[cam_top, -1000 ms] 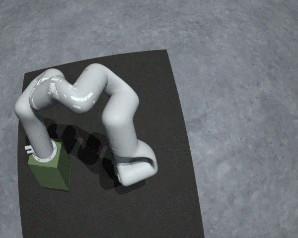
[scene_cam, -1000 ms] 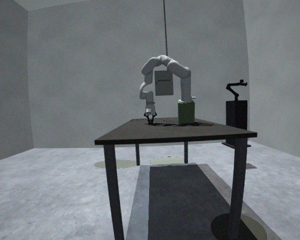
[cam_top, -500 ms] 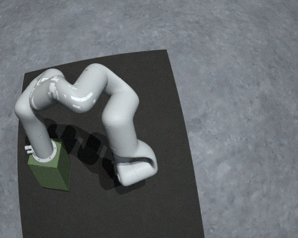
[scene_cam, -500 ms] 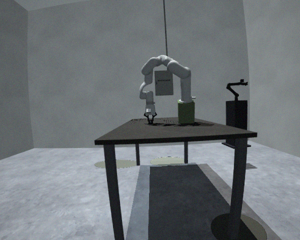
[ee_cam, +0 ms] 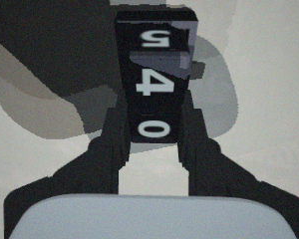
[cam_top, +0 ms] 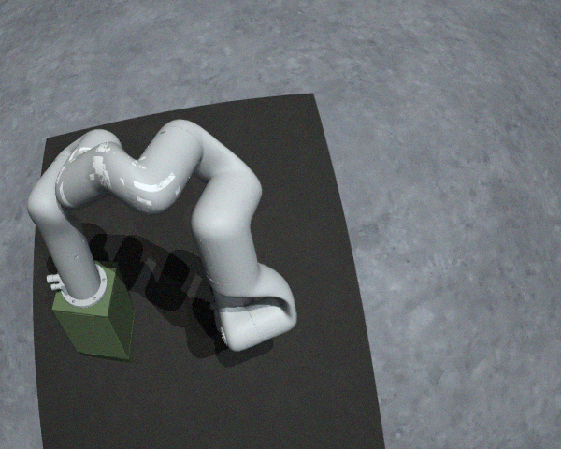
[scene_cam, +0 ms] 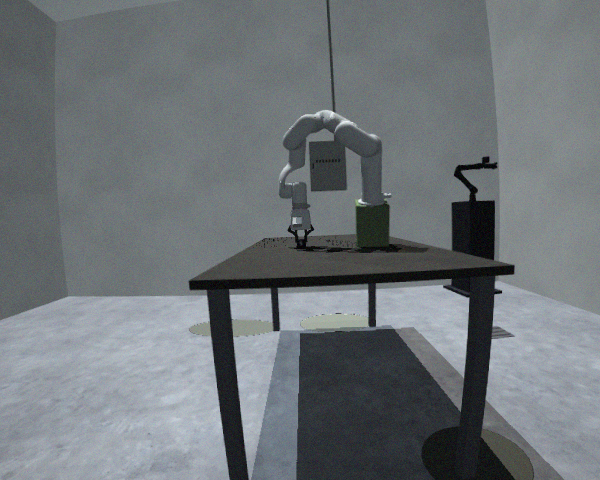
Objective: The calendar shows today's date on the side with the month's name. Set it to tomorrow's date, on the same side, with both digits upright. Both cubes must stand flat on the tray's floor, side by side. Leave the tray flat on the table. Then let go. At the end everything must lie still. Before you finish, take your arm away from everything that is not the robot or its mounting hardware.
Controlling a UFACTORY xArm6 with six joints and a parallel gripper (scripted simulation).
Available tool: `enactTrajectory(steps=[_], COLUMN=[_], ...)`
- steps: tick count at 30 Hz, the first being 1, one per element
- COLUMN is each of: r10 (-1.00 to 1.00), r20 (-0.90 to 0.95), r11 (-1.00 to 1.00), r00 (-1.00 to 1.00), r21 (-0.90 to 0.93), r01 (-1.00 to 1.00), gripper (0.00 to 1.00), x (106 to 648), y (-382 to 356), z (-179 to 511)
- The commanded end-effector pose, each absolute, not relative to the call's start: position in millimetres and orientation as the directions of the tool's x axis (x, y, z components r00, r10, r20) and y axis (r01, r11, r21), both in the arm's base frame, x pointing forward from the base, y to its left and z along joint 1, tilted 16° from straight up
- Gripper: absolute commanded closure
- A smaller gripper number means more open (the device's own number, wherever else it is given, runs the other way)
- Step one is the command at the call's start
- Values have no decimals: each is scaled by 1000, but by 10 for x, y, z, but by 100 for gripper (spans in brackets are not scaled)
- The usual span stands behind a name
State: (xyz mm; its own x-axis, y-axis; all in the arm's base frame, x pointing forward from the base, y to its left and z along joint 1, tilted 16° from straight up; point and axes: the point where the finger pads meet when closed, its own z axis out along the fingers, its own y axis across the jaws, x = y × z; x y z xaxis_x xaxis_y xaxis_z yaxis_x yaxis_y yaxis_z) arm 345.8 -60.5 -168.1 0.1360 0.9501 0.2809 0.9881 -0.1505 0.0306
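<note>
Top view: the arm was seen folded over the dark tabletop, rising from a green pedestal; the gripper and cube were hidden beneath the wrist.

Exterior view: the gripper was pointed straight down, close to the tabletop.

Wrist view: the jaws were pinched on a black cube, one finger against each side. White digits 0, 4 and 5 were shown across two cubes.
</note>
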Motion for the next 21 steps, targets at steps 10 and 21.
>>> enactTrajectory(steps=[10, 21], r10=[950, 950], r20=[280, 280], r11=[-151, -151], r00=[136, 136], r21=[33, 33], r01=[988, 988], gripper=[71, 71], x=[3444, 3400], y=[-711, -874], z=[-1332, -756])
